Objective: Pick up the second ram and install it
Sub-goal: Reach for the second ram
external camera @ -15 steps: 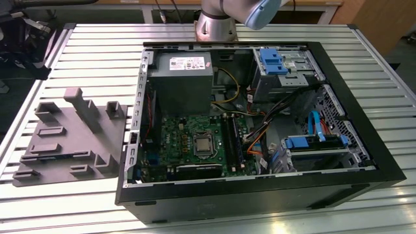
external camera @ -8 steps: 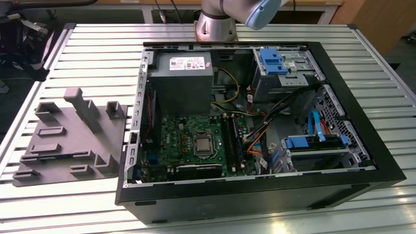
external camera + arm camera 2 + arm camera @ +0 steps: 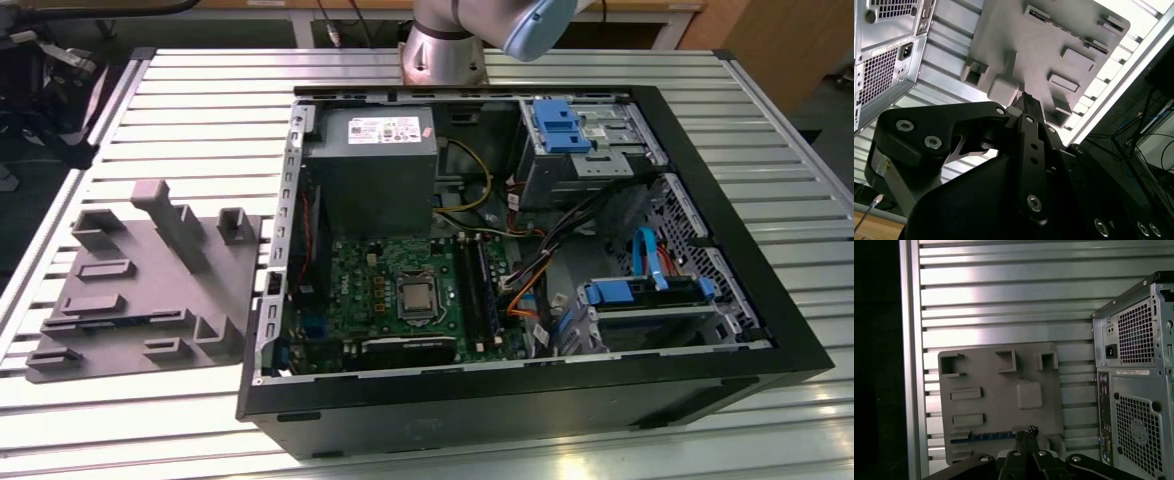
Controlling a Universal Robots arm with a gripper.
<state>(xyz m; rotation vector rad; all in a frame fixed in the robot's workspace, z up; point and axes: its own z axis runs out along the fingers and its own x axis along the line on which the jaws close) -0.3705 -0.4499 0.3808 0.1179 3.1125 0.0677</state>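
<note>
Aluminium, ribbed: desk (image 3: 200,90) under everything; on it, open black computer case (image 3: 534,410) lying on its side, green board (image 3: 380,270) inside; just beside it, toward the exterior view's left, grey plastic holder (image 3: 147,290) with raised pockets and slots; above the holder in both wrist views, black tool (image 3: 1028,432), fingers (image 3: 1020,447) pressed together, clear of the holder's surface; smallest, second ram (image 3: 981,437), a thin dark strip with a bluish-green edge, standing on edge in a slot along the holder's border, near the fingertips in the first wrist view.
</note>
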